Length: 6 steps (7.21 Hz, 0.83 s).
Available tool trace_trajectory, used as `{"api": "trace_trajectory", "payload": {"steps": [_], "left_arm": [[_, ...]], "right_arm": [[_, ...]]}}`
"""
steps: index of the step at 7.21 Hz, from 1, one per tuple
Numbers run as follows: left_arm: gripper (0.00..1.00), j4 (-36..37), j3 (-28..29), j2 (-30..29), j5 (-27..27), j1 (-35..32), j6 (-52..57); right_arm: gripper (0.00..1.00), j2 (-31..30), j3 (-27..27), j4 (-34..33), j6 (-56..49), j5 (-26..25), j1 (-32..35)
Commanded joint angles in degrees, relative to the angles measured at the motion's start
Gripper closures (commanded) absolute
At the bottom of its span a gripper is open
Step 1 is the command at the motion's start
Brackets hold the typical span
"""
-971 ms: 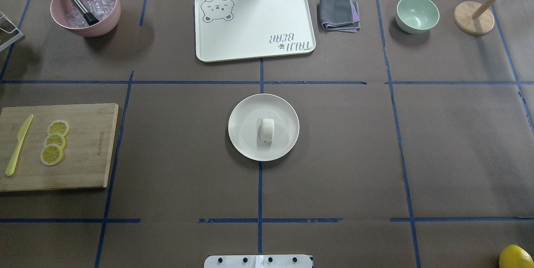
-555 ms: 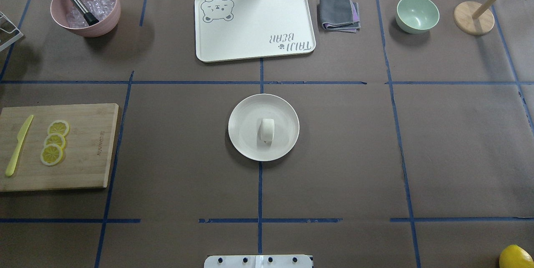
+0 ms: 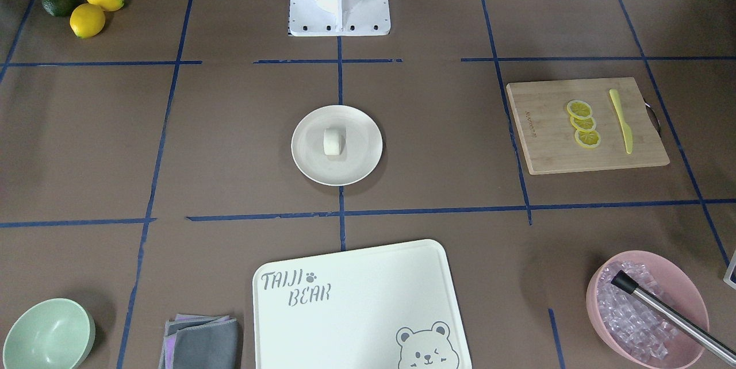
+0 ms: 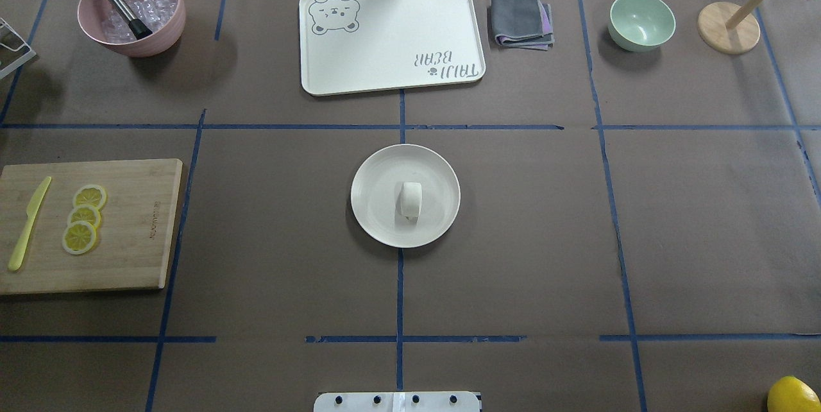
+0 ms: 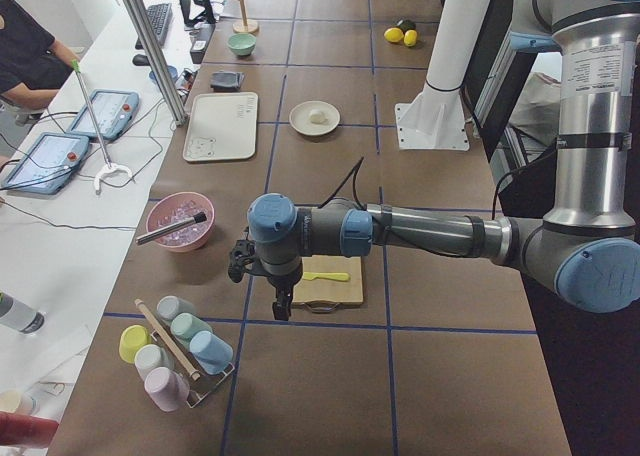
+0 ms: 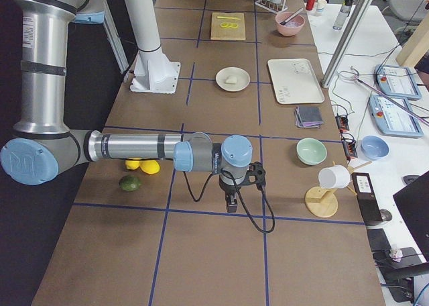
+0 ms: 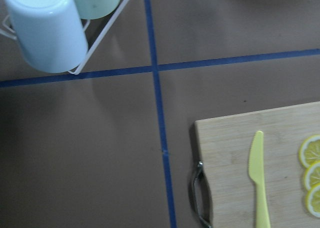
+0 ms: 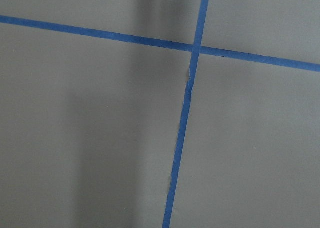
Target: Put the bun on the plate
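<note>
Overhead exterior: smooth cream bun (image 4: 410, 201)

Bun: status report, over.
Left tool, right tool out wide, open or shut unclear. Small cream rounded bun sits on round off-white plate. Nothing over it.

In the overhead view we see a tray (image 4: 391, 33) at top centre, with a folded cloth (image 4: 521, 19) just to its right. Further right are a green bowl (image 4: 641, 20) and a wooden stand (image 4: 728, 28). At upper left sits a pink bowl (image 4: 172, 17) of ice. At left, a cutting board (image 4: 138, 232) carries three lemon slices (image 4: 83, 218) and a yellow knife (image 4: 29, 223).
</note>
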Motion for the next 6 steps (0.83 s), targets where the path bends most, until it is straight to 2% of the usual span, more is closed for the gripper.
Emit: {"api": "trace_trajectory", "payload": {"steps": [1,4,6], "left_arm": [[0.00,-0.3,-0.9,2.4,0.5,0.0,-0.4],[0.00,0.3,-1.1,2.2,0.4,0.0,4.7],[0.00,4.5,-2.0,1.6,-0.4,0.1,4.8]], "right_arm": [[0.00,0.0,-0.5,0.3,-0.1,0.0,0.0],[0.00,0.3,-0.9,0.5,0.1,0.0,0.0],[0.00,0.5,-0.9,0.5,0.2,0.1,0.0]]}}
